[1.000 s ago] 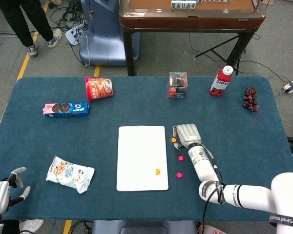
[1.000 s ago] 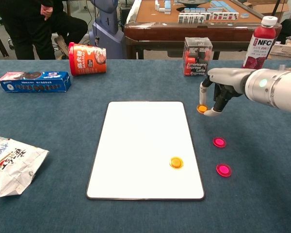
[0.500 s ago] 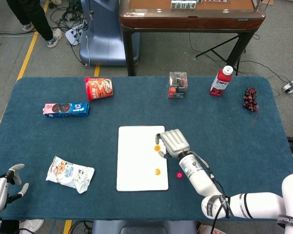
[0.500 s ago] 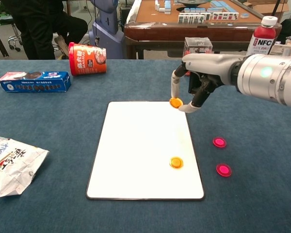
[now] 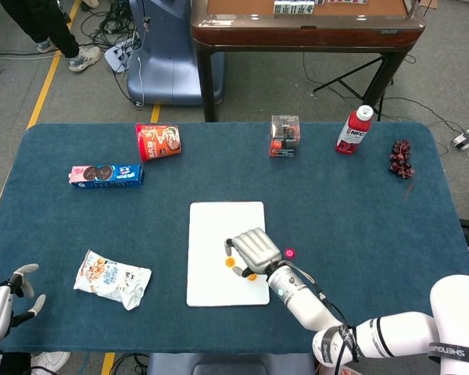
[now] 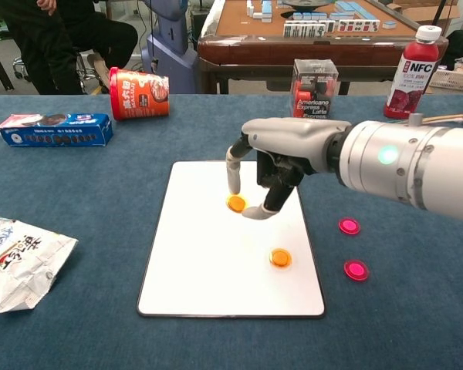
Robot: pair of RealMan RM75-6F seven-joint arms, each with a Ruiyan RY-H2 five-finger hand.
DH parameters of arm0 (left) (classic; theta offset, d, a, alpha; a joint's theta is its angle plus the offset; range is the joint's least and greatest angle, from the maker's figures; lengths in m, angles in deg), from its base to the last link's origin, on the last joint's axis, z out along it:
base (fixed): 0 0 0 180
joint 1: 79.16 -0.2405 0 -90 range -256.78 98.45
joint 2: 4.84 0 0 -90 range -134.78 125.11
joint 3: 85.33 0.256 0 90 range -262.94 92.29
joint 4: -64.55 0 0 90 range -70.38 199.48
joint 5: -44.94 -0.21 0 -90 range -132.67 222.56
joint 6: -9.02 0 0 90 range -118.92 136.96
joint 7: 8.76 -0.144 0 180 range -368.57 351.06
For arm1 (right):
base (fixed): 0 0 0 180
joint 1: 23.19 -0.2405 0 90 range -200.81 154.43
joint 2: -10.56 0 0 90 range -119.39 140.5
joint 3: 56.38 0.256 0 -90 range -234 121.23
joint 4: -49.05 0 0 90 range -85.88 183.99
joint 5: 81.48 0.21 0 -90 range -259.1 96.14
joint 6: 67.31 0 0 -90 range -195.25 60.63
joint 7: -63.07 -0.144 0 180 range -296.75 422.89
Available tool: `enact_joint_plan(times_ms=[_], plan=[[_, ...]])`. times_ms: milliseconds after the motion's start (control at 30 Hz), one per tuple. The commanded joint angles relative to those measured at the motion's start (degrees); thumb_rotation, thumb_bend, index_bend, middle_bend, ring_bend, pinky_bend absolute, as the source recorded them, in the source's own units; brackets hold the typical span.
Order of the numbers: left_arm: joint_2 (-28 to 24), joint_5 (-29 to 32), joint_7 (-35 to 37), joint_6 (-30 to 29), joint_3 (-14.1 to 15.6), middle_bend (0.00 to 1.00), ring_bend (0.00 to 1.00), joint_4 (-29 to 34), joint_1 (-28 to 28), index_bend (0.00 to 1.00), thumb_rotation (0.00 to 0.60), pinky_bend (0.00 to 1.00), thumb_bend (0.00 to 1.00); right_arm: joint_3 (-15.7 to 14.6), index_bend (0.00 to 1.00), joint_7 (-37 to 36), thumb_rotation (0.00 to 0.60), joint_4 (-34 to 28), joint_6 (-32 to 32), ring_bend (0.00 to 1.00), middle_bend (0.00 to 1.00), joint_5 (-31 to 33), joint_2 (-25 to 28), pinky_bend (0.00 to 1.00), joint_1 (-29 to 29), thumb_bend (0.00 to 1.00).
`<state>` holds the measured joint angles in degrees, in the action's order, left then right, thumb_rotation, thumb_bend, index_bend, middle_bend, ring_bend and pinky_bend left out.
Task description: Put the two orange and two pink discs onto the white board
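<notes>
- The right robot hand (image 6: 264, 173) is hovering over the middle of the white board (image 6: 193, 262), pinching an orange disc (image 6: 236, 203) between two fingertips; the chest view is not showing clearly whether that disc is touching the board or hanging just above it.
- In the head view the same right robot hand (image 5: 252, 248) is covering much of the board's lower right part, and the pinched disc (image 5: 230, 262) is showing only as a small orange spot at its left edge.
- A second orange disc (image 6: 279, 257) is lying flat on the board, toward the lower right; in the head view it is peeking out from under the fingers (image 5: 252, 276), mostly hidden.
- Two pink discs are sitting on the blue counter (image 6: 100, 200) right of the board: the upper pink disc (image 6: 349, 226) and the lower pink disc (image 6: 356, 270). The head view is showing only one of them (image 5: 289, 253); the arm is hiding the other.
- The left robot hand (image 5: 6, 298) is sitting at the lower left corner of the head view, partly cut off by the frame edge, with its visible fingers spread and holding nothing; the chest view is not showing it.
</notes>
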<state>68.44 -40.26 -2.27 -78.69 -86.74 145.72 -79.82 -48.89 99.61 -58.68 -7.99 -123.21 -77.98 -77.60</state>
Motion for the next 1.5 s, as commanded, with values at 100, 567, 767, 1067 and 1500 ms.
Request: enact_joint_plan(times_ms=[100, 567, 767, 1067, 1500], plan=[[0.1, -0.1, 0.1, -0.1, 0.2, 0.62, 0.56, -0.1, -0.1, 0.34, 0.600, 0.75, 0.31, -1.3, 0.53, 1.0, 0.600, -0.1, 0.1, 1.00, 1.00, -0.2, -0.7, 1.00, -0.2, 0.26], [0.5, -0.3, 0.1, 0.0, 0.5, 0.62, 0.56, -0.3, -0.2, 0.34, 0.600, 0.75, 0.31, -3.0, 0.53, 3.5, 0.600, 3.7, -0.8, 1.00, 1.00, 2.5, -4.6, 1.00, -1.5, 0.26], [0.4, -0.3, 0.2, -0.1, 0.6, 0.62, 0.56, -0.3, -0.3, 0.34, 0.600, 0.75, 0.31, -3.1, 0.52, 4.3, 0.600, 4.4, -1.0, 1.00, 1.00, 3.7, -5.6, 1.00, -2.1, 0.25], [0.6, -0.2, 0.6, -0.1, 0.6, 0.62, 0.56, -0.5, -0.4, 0.34, 0.600, 0.75, 0.31, -3.2, 0.41, 4.9, 0.600, 4.6, -0.8, 1.00, 1.00, 4.5, -6.2, 1.00, -2.6, 0.11], [0.8, -0.2, 0.7, -0.2, 0.7, 0.62, 0.56, -0.8, -0.7, 0.34, 0.600, 0.75, 0.31, -4.0, 0.39, 2.8, 0.600, 2.2, 1.5, 1.00, 1.00, 2.6, -2.2, 1.00, -0.2, 0.09]])
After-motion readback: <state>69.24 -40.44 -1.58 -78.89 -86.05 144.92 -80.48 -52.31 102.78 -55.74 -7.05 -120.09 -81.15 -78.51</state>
